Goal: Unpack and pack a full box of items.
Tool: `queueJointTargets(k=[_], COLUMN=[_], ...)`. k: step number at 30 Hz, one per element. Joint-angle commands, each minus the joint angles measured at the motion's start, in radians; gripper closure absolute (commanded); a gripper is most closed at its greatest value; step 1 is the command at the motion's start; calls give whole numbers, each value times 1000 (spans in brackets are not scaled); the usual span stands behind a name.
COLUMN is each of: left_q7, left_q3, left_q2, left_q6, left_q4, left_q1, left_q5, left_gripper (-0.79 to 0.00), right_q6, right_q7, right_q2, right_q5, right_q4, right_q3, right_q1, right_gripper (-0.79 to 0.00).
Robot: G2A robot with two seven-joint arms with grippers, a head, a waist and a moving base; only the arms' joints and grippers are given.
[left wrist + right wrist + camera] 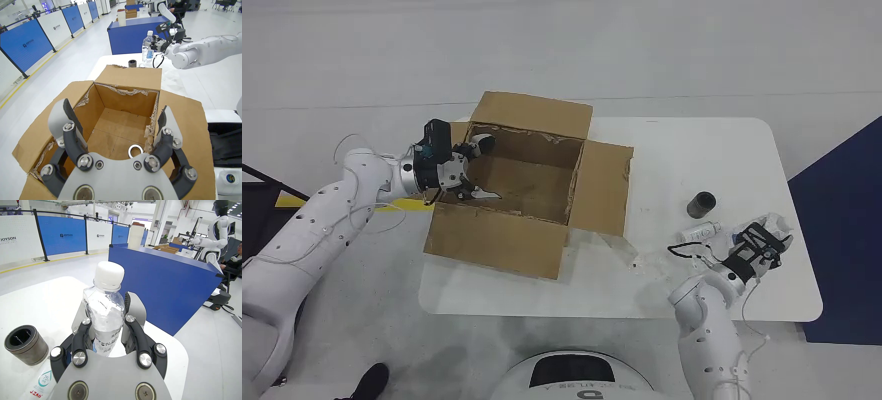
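Note:
An open cardboard box stands on the white table, its flaps spread out. My left gripper hangs open over the box's left rim, with nothing between its fingers. A metal ring lies on the box floor. My right gripper is shut on a clear plastic bottle with a white cap, held upright at the table's right end. From the left wrist view the bottle stands up beyond the box.
A dark metal cylinder stands on the table beside the bottle, also seen from above. A small white bottle lies on its side beside my right gripper. A blue partition stands beyond the table's right edge.

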Motion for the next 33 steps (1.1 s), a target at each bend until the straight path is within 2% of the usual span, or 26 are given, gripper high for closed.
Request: queueJointTargets(k=[1, 3, 5, 6, 7, 8, 14, 21, 26, 33], left_q7=[0, 0, 0, 0, 0, 0, 0, 0, 0, 0], left_q3=[0, 0, 0, 0, 0, 0, 0, 0, 0, 0], left_q2=[0, 0, 0, 0, 0, 0, 0, 0, 0, 0], left_q6=[0, 0, 0, 0, 0, 0, 0, 0, 0, 0], left_q4=[0, 0, 0, 0, 0, 0, 0, 0, 0, 0], left_q1=[0, 0, 0, 0, 0, 0, 0, 0, 0, 0], left_q5=[0, 0, 0, 0, 0, 0, 0, 0, 0, 0], left_gripper=[-785, -785, -785, -785, -785, -785, -785, -785, -785, -785], right_q6=[-6, -13, -16, -17, -16, -15, -19, -67, -183, -216], right_q7=[0, 2, 2, 2, 1, 1, -22, -108, -223, -430], right_q2=[-1, -2, -3, -4, -5, -5, -11, -20, -25, -32], right_q5=[-9, -15, -21, -22, -24, -28, -42, -11, 38, -30], right_q4=[11, 13, 11, 8, 5, 4, -53, -234, -391, -496], right_q3=[-5, -7, -9, -10, -10, -10, -23, -55, -90, -180], right_q1=[3, 4, 2, 0, -2, -4, -40, -149, -268, -379], right_gripper=[-185, -305, -363, -453, -643, -785, -785, -785, -785, -785])
